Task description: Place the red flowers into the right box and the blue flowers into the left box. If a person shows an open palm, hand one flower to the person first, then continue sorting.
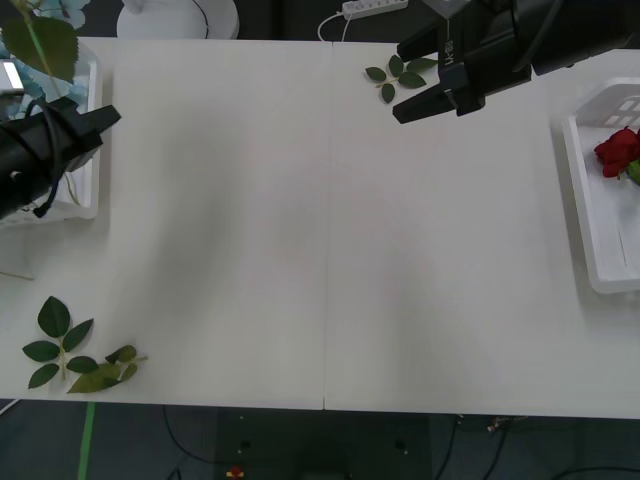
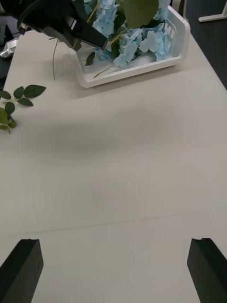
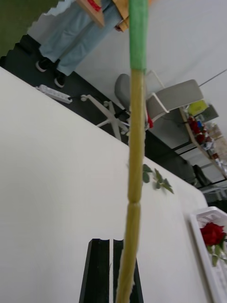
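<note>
My left gripper (image 1: 104, 118) (image 3: 110, 246) hovers over the left box (image 1: 94, 150) at the table's left edge, shut on the long yellow-green stem (image 3: 135, 189) of a blue flower (image 1: 62, 10) with a big green leaf (image 1: 45, 45). The right wrist view shows that box (image 2: 142, 68) holding several blue flowers (image 2: 142, 40), with the left gripper (image 2: 90, 35) above it. A red flower (image 1: 617, 150) (image 3: 213, 233) lies in the right box (image 1: 580, 200) at the table's right edge. My right gripper (image 1: 410, 78) (image 2: 113, 274) hangs open and holds nothing, above the back of the table, left of the right box.
One loose green leaf sprig (image 1: 398, 75) (image 3: 156, 177) lies under the right gripper at the back. Another sprig (image 1: 75, 355) (image 2: 19, 94) lies near the front left corner. A power strip (image 1: 375, 6) and a chair base (image 1: 178, 18) sit beyond the far edge.
</note>
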